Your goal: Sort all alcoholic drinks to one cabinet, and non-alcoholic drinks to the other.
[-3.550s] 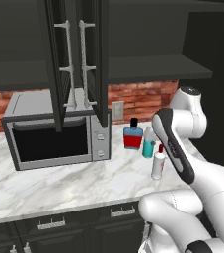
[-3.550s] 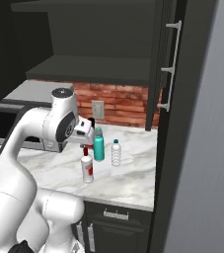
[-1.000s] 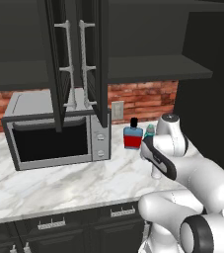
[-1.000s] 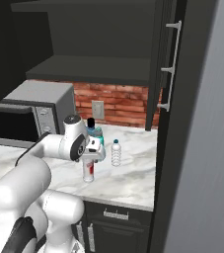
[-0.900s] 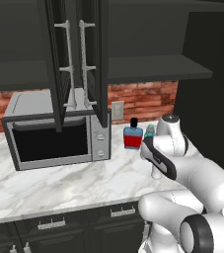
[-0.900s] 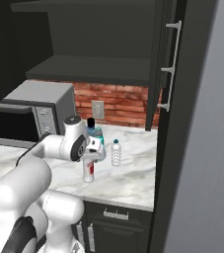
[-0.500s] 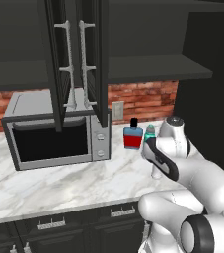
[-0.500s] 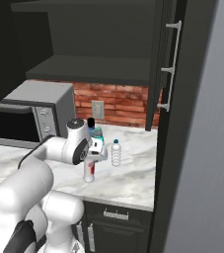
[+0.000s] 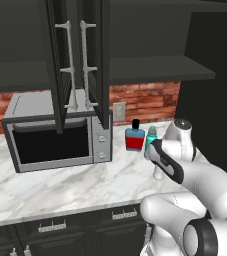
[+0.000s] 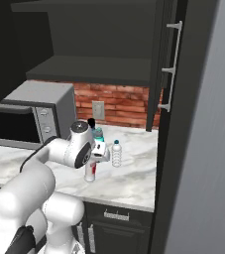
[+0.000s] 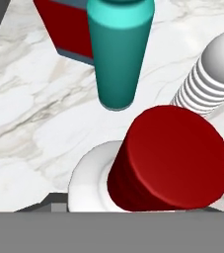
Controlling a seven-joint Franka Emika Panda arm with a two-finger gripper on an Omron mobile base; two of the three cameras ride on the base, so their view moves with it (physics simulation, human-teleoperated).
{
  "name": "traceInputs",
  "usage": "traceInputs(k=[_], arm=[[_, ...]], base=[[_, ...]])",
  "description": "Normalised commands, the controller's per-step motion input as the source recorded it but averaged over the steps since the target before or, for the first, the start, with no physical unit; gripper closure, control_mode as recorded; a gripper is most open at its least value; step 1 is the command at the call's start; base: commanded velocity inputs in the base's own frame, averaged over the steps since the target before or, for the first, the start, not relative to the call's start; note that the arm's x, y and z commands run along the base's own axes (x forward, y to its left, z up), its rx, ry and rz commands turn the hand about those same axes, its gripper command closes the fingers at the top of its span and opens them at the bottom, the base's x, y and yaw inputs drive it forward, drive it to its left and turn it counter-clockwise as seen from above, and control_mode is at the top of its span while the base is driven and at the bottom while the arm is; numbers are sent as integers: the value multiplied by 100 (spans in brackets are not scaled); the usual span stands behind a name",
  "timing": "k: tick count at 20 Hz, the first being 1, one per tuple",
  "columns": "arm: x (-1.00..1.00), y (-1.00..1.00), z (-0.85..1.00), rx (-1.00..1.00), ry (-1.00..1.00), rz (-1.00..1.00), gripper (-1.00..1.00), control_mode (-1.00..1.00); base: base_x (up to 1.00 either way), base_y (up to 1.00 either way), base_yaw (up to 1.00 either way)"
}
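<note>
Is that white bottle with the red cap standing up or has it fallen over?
Standing. The white bottle is upright on the counter, red cap on top.

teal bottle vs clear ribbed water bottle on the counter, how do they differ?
The tall teal cylinder bottle is opaque with smooth sides; the small clear ribbed water bottle is see-through with ringed sides. The teal one has a lighter teal cap, the clear one a blue cap. The teal one stands next to the squat blue red-labelled bottle. Both stand upright on the marble counter.
</note>
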Motion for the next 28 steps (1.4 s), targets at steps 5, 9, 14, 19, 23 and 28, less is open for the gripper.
traceInputs(k=[5,9,14,19,23,28], arm=[[-1,1,23,0,3,0,100,-100],[-6,1,41,0,7,0,100,-100],[-12,3,50,-1,4,0,100,-100],[-14,3,59,-4,0,0,100,-100],[-10,2,56,-3,-3,0,100,-100],[-12,0,55,-2,-5,0,100,-100]], base=[[0,0,0],[0,0,0],[0,0,0],[0,0,0],[0,0,0],[0,0,0]])
